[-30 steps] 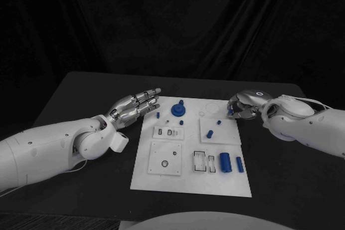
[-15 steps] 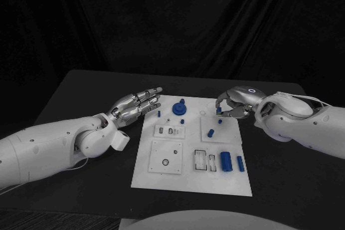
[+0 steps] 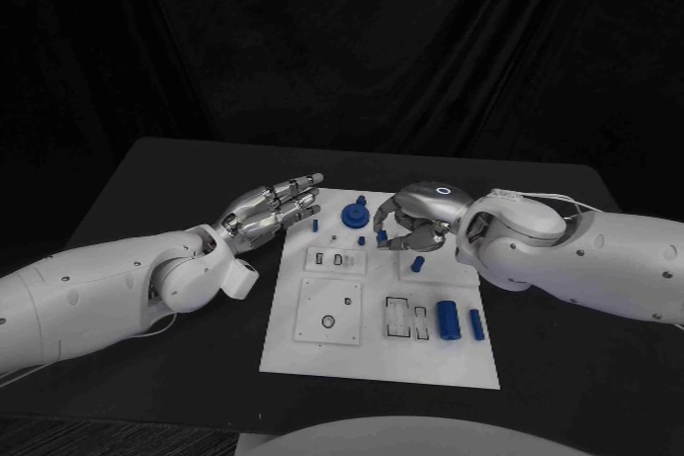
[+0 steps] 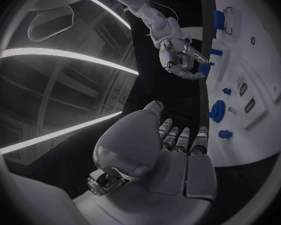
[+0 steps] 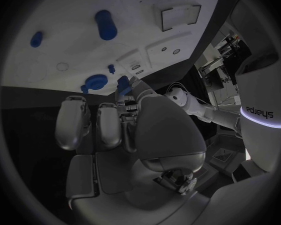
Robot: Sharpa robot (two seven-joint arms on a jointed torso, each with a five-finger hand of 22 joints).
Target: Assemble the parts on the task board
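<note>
1. Two hands hang over your task board [image 3: 428, 367]: the right hand [image 3: 409, 222] sits above its far middle, fingers [image 4: 189, 56] curled round a small blue part [image 4: 205, 69], likely carrying it to a seat.
2. Your left hand [image 3: 268, 211] waits at the board's far left edge, fingers [image 3: 296, 193] straight, slightly spread, holding nothing.
3. Nearby stand the blue gear [image 3: 354, 216] and a peg [image 3: 418, 264]; you must steer past both.

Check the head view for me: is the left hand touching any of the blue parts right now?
No. The left hand hovers with fingers spread beside the task board's far left edge, holding nothing, apart from the blue parts.
</note>
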